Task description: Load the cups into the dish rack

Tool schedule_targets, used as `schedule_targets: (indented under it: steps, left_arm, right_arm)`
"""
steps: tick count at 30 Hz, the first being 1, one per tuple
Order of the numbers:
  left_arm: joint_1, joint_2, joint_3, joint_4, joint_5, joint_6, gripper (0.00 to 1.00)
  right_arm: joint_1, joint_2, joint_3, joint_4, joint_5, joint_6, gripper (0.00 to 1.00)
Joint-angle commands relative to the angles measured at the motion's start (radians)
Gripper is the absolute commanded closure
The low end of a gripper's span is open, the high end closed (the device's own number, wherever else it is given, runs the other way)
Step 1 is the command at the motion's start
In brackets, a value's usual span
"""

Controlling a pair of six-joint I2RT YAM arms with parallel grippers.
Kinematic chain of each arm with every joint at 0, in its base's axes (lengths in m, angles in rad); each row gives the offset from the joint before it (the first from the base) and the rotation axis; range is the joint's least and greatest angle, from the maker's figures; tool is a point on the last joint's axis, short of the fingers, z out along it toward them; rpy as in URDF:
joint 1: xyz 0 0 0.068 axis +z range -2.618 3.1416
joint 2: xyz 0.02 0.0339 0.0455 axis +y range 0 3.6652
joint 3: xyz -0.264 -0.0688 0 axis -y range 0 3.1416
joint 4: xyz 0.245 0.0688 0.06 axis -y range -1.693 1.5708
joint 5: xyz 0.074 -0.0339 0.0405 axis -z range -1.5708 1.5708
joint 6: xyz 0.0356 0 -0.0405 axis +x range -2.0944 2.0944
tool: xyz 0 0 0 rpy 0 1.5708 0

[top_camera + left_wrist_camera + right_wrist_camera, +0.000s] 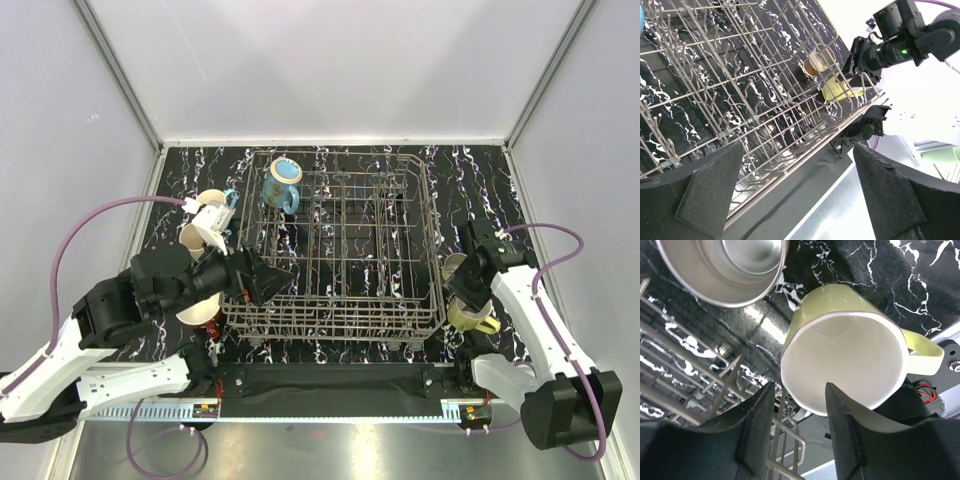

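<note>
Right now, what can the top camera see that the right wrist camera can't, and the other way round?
Only the top view shows the light blue mug sitting in the far left corner of the dish rack, and the cups waiting to the left of the rack. Only the right wrist view shows up close the white inside of the yellow-green mug and the shiny inside of the steel tumbler. Both views show that mug, the steel tumbler, some rack wires and the black marbled table.

Robotics lab bench, not a home kitchen. Closed in by plain white panel walls [330, 60] on aluminium framing [120, 75] at nine, twelve and three o'clock. Black marbled tabletop [460, 170] at centre. Left arm [160, 285] and right arm [530, 310] bolted along six o'clock, trailing loose purple cable [140, 200].
</note>
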Motion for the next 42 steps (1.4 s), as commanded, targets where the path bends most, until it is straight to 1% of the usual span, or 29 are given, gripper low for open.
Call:
schedule_targets:
  steps: [1, 4, 5, 7, 8, 9, 11, 12, 15, 17, 20, 21, 23, 24, 25, 26, 28, 29, 31, 32, 33, 34, 35, 36, 37, 38, 40, 41, 42]
  left_arm:
    - [-0.002, 0.012, 0.028, 0.068, 0.038, 0.032, 0.01]
    - [-0.002, 0.032, 0.061, 0.062, 0.047, 0.047, 0.01]
    - [-0.002, 0.038, 0.068, 0.059, 0.047, 0.052, 0.01]
    - [-0.002, 0.051, 0.087, 0.055, 0.044, 0.069, 0.01]
    - [-0.002, 0.052, 0.089, 0.050, 0.041, 0.074, 0.01]
    - [-0.002, 0.057, 0.094, 0.048, 0.041, 0.081, 0.01]
    - [-0.002, 0.060, 0.092, 0.051, 0.044, 0.087, 0.01]
    - [-0.002, 0.062, 0.091, 0.052, 0.044, 0.089, 0.01]
    - [-0.002, 0.065, 0.080, 0.067, 0.059, 0.089, 0.01]
    - [-0.002, 0.069, 0.071, 0.079, 0.070, 0.084, 0.01]
    - [-0.002, 0.086, 0.071, 0.090, 0.086, 0.078, 0.01]
    - [-0.002, 0.089, 0.071, 0.090, 0.089, 0.075, 0.01]
    - [0.000, 0.094, 0.069, 0.102, 0.092, 0.074, 0.01]
    - [-0.002, 0.097, 0.066, 0.107, 0.095, 0.074, 0.01]
    - [0.000, 0.100, 0.066, 0.111, 0.098, 0.075, 0.01]
    - [0.000, 0.106, 0.068, 0.119, 0.101, 0.075, 0.01]
    - [0.000, 0.112, 0.071, 0.128, 0.109, 0.077, 0.01]
    - [0.000, 0.115, 0.071, 0.136, 0.112, 0.080, 0.01]
    - [0.000, 0.121, 0.063, 0.162, 0.119, 0.087, 0.01]
    - [0.000, 0.124, 0.061, 0.168, 0.119, 0.090, 0.01]
    - [0.000, 0.127, 0.055, 0.177, 0.121, 0.093, 0.01]
    - [0.000, 0.129, 0.051, 0.205, 0.135, 0.097, 0.01]
    - [0.000, 0.129, 0.040, 0.226, 0.148, 0.100, 0.01]
    - [0.000, 0.129, 0.023, 0.252, 0.156, 0.098, 0.01]
    - [0.000, 0.131, 0.017, 0.301, 0.200, 0.092, 0.01]
    - [0.000, 0.134, 0.011, 0.329, 0.216, 0.081, 0.01]
    - [0.000, 0.144, -0.006, 0.421, 0.266, 0.077, 0.01]
    - [0.000, 0.146, -0.018, 0.458, 0.280, 0.080, 0.01]
    - [0.000, 0.146, -0.029, 0.537, 0.291, 0.086, 0.01]
  right_arm:
    - [0.001, 0.022, -0.008, 0.012, 0.060, 0.047, 0.52]
    - [0.001, 0.039, -0.017, -0.005, 0.078, 0.052, 0.58]
    - [0.001, 0.041, -0.019, -0.013, 0.081, 0.056, 0.64]
    - [0.000, 0.036, -0.020, -0.034, 0.086, 0.069, 0.71]
    - [0.001, 0.035, -0.017, -0.045, 0.090, 0.073, 0.77]
    - [0.000, 0.033, -0.013, -0.070, 0.108, 0.085, 0.78]
    - [0.001, 0.038, -0.007, -0.091, 0.119, 0.096, 0.82]
    - [0.001, 0.041, 0.007, -0.111, 0.116, 0.089, 0.91]
    - [0.001, 0.041, 0.053, -0.165, 0.115, 0.098, 1.00]
    - [0.001, 0.038, 0.090, -0.191, 0.116, 0.086, 1.00]
    - [0.001, 0.032, 0.203, -0.249, 0.144, 0.054, 1.00]
    - [0.001, 0.029, 0.276, -0.271, 0.147, 0.035, 1.00]
    - [0.000, 0.035, 0.358, -0.295, 0.161, 0.023, 1.00]
    - [0.001, 0.039, 0.434, -0.320, 0.171, 0.011, 1.00]
    - [0.001, 0.044, 0.475, -0.330, 0.176, 0.012, 1.00]
    - [0.000, 0.050, 0.554, -0.338, 0.164, -0.002, 1.00]
    - [0.003, 0.070, 0.645, -0.344, 0.147, -0.022, 1.00]
    - [0.001, 0.088, 0.743, -0.347, 0.129, -0.042, 1.00]
    - [0.001, 0.114, 0.850, -0.344, 0.093, -0.074, 1.00]
    - [0.001, 0.145, 0.962, -0.357, 0.064, -0.088, 1.00]
    - [0.000, 0.159, 1.016, -0.357, 0.037, -0.101, 1.00]
    - [0.001, 0.170, 1.062, -0.341, -0.061, -0.155, 1.00]
    - [0.000, 0.167, 1.117, -0.287, -0.113, -0.172, 1.00]
    - [0.001, 0.158, 1.127, -0.253, -0.156, -0.172, 1.00]
    - [0.001, 0.142, 1.124, -0.208, -0.202, -0.172, 1.00]
    - [0.001, 0.119, 1.103, -0.129, -0.309, -0.163, 1.00]
    - [0.001, 0.108, 1.075, -0.070, -0.397, -0.126, 1.00]
    - [0.001, 0.095, 1.025, 0.006, -0.505, -0.085, 1.00]
    - [0.001, 0.081, 0.991, 0.054, -0.557, -0.053, 1.00]
